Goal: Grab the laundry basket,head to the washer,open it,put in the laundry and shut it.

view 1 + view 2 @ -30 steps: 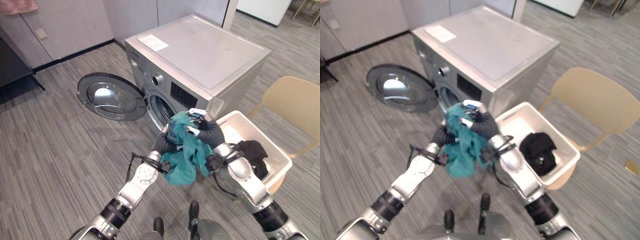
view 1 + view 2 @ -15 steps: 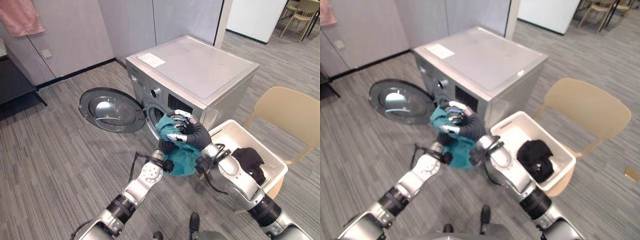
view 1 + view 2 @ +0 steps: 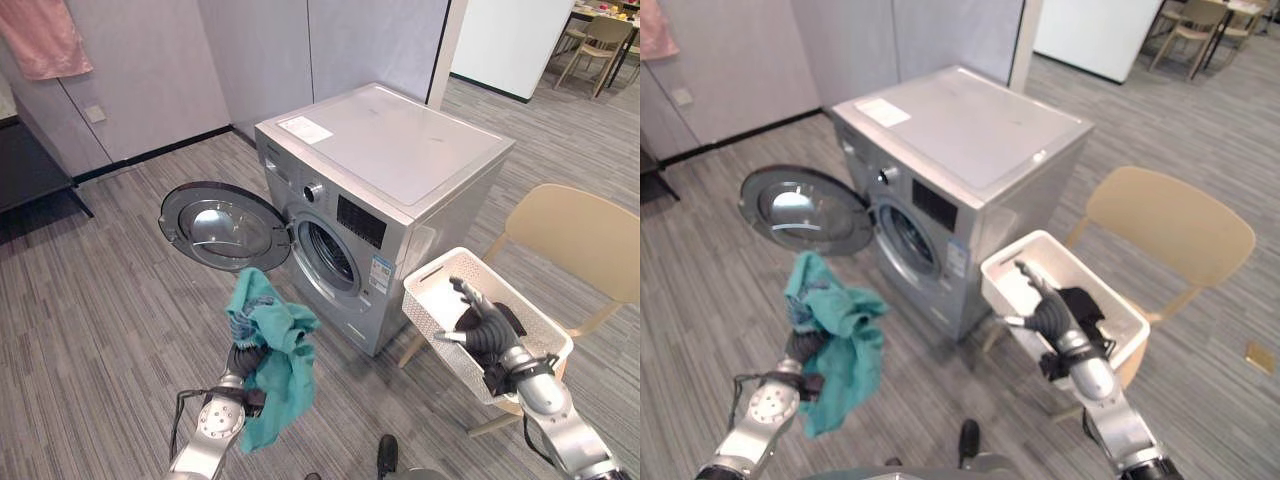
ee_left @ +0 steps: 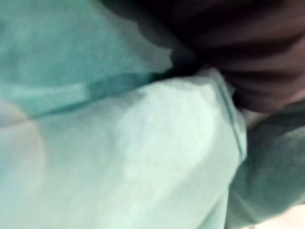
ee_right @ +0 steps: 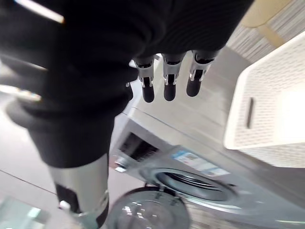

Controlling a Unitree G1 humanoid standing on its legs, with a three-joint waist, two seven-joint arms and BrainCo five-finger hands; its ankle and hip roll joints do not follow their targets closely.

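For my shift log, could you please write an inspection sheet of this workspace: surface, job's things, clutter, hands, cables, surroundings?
Surface: grey striped carpet floor.
Job's things: washer with round door swung open, drum empty as far as seen; teal garment hanging from left hand; white laundry basket on a beige chair, dark clothing inside.
Clutter: nothing seen.
Hands: left hand under the cloth, fingers hidden; right hand open over the basket.
Cables: black cables looping at both robot wrists.
Surroundings: grey wall panels, pink cloth hanging.
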